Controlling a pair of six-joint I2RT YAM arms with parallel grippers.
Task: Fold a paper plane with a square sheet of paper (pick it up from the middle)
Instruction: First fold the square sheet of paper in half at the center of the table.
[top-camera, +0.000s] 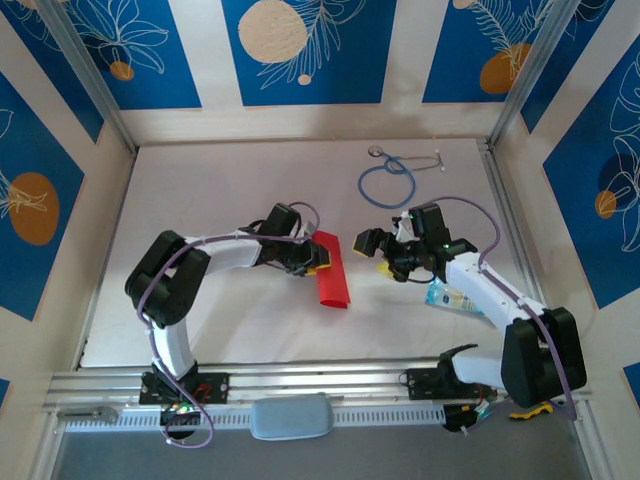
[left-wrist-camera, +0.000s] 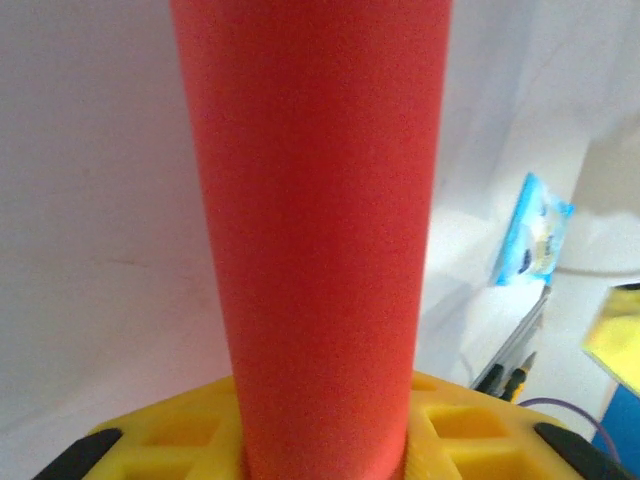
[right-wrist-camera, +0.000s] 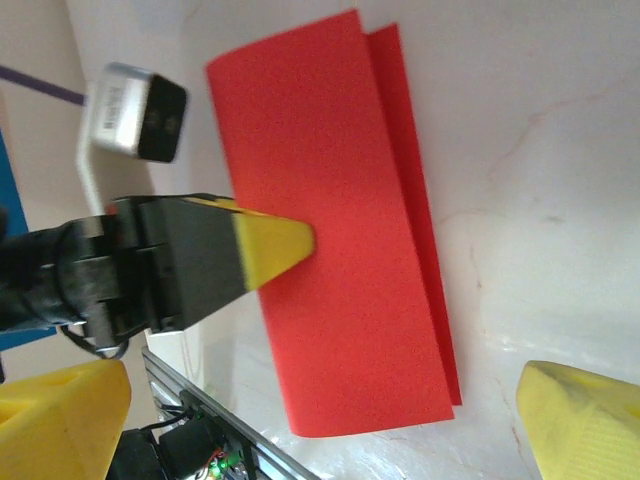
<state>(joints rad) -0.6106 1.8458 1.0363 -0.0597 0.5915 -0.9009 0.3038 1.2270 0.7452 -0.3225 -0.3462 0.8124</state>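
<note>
Held up folded in half at frame centre over the white table (top-camera: 230, 180): red sheet of paper (top-camera: 333, 275). Pinched at its left edge by the narrowly parted left gripper (top-camera: 314, 262). Just right, right gripper (top-camera: 372, 254) spread wide, empty.

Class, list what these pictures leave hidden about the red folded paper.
Left wrist view: the folded red paper sheet runs off the top edge.
Top view: the left gripper covers part of its left edge.
Right wrist view: the sheet hides the gripper's lower finger.
</note>
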